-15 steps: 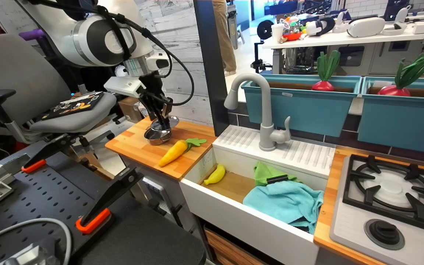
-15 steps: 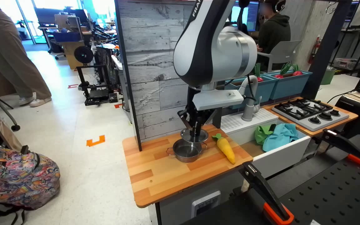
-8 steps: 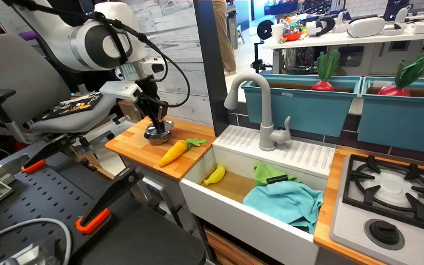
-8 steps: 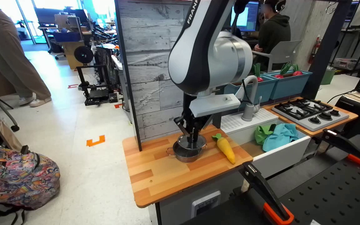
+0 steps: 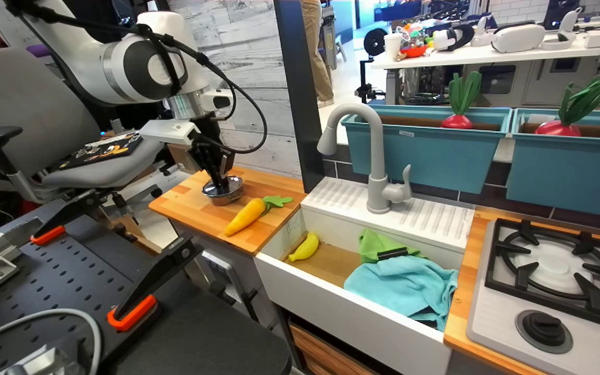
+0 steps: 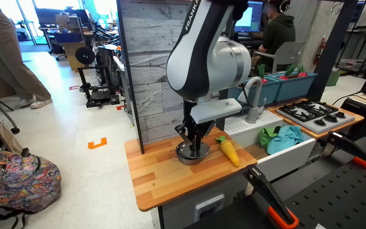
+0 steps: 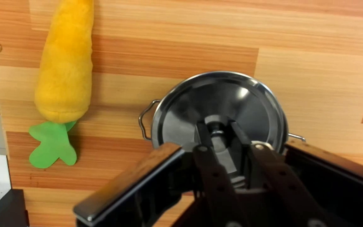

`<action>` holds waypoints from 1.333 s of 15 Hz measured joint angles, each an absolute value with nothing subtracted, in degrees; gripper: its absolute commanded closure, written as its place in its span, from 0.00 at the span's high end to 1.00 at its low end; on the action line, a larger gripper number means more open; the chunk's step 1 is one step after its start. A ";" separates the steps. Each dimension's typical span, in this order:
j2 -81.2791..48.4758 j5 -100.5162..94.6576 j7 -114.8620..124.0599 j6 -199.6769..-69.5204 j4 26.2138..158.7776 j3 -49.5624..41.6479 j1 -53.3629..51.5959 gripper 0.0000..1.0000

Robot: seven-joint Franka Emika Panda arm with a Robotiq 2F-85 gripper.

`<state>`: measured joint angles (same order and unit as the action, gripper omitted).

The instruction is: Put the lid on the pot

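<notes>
The shiny silver pot (image 5: 226,199) stands on the wooden counter in both exterior views (image 6: 188,161). In the wrist view its wire handle (image 7: 142,121) sticks out at the left. The round silver lid (image 7: 232,94) is over the pot and covers most of its opening. In an exterior view the lid (image 6: 187,153) sits a little off to the right, with a dark gap at the left rim. I cannot tell whether it fully rests on the rim. My gripper (image 7: 217,126) points down, its fingers (image 7: 202,134) closed around the lid's knob (image 7: 215,119).
A yellow toy carrot (image 5: 246,216) with green leaves lies beside the pot on the wooden counter (image 6: 157,187). The sink (image 5: 331,263) with a banana (image 5: 305,247) and cloths (image 5: 404,286) adjoins it. A wall panel (image 6: 151,95) stands at the counter's back edge.
My gripper has come down and moved sideways with the lid, left in both exterior views. The lid went from above and beside the pot to over its opening. The pot has not moved.
</notes>
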<state>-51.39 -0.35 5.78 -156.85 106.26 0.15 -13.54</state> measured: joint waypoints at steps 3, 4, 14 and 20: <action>-52.05 -0.82 5.78 -156.07 105.28 0.15 -13.66 0.05; -52.28 -0.86 5.78 -156.05 104.94 0.15 -13.67 0.05; -53.32 -0.91 5.78 -156.04 103.14 0.15 -13.83 0.96; -52.39 -0.91 5.51 -156.05 103.74 0.15 -13.81 1.00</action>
